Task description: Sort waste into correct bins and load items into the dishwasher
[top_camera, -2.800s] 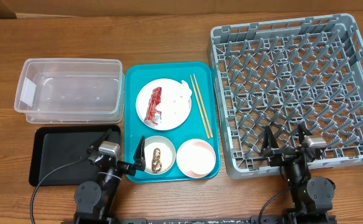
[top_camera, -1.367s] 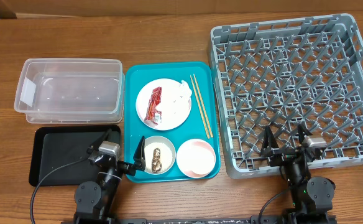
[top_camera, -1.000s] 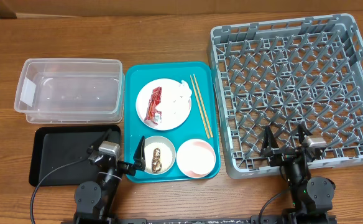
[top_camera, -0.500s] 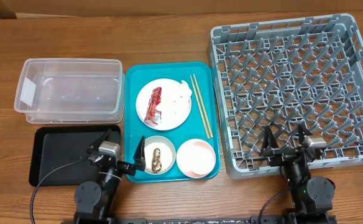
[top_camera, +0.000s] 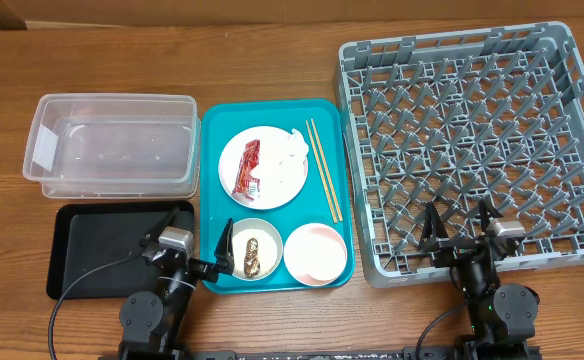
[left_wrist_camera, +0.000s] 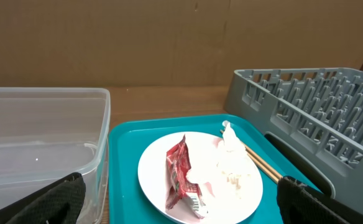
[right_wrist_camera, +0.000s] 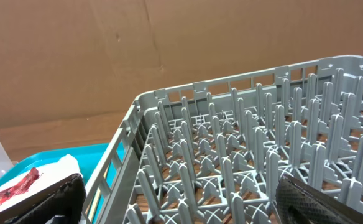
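Observation:
A teal tray (top_camera: 215,130) holds a white plate (top_camera: 282,182) with a red wrapper (top_camera: 246,168) and a crumpled white napkin (top_camera: 290,152). Beside the plate lie wooden chopsticks (top_camera: 323,172). At the tray's front are a small bowl (top_camera: 272,240) with a brown scrap (top_camera: 252,258) and an empty bowl (top_camera: 315,252). My left gripper (top_camera: 197,238) is open and empty at the tray's front left corner. In the left wrist view (left_wrist_camera: 181,205) it faces the plate (left_wrist_camera: 160,165), wrapper (left_wrist_camera: 178,177) and napkin (left_wrist_camera: 231,155). My right gripper (top_camera: 459,230) is open and empty over the front edge of the grey dish rack (top_camera: 472,130).
A clear plastic bin (top_camera: 42,150) stands left of the tray, with a black tray (top_camera: 102,250) in front of it. The dish rack (right_wrist_camera: 243,143) fills the right wrist view, with the teal tray (right_wrist_camera: 38,158) at its left. The rack holds nothing.

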Available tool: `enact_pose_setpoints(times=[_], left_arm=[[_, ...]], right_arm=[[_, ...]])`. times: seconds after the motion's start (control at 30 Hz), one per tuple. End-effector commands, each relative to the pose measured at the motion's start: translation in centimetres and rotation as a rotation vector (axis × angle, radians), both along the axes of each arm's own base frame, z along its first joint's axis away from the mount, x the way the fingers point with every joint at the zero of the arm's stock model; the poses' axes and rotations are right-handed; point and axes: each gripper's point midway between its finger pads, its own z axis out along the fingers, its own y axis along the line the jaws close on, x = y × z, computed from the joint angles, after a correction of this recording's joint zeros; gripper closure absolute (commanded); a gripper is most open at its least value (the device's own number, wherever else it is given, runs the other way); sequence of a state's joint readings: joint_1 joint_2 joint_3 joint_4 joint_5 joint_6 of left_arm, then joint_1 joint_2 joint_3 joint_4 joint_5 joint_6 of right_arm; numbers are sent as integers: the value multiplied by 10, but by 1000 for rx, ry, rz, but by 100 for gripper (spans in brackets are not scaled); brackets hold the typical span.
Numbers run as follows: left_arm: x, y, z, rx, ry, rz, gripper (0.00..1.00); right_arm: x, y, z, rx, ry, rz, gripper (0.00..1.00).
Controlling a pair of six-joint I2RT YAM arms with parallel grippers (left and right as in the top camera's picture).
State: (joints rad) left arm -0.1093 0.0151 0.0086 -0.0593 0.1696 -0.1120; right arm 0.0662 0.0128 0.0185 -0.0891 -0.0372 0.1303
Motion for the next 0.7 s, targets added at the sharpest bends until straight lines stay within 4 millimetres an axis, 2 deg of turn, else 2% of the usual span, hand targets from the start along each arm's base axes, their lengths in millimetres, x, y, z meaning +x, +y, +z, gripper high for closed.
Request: enact_pose_setpoints(times=[0.0,0.23,0.4,0.57,0.67], left_arm=[[-1,-1,0,-5,-5,-6,0],[-1,-1,1,-6,-6,-9,0],[-3,-8,4,-136,19,-42,0],[-17,-39,26,-210,-24,-246,0],[-27,-48,53,-251,-78,-317,0]], right_arm=[[0,-1,-2,0,-4,-3,0],[0,0,-2,1,-4,3,0],[-5,25,4,114,-6,145,0],[-20,61,10,136,-2,372,0],[-29,71,33,150,-38,445,0]])
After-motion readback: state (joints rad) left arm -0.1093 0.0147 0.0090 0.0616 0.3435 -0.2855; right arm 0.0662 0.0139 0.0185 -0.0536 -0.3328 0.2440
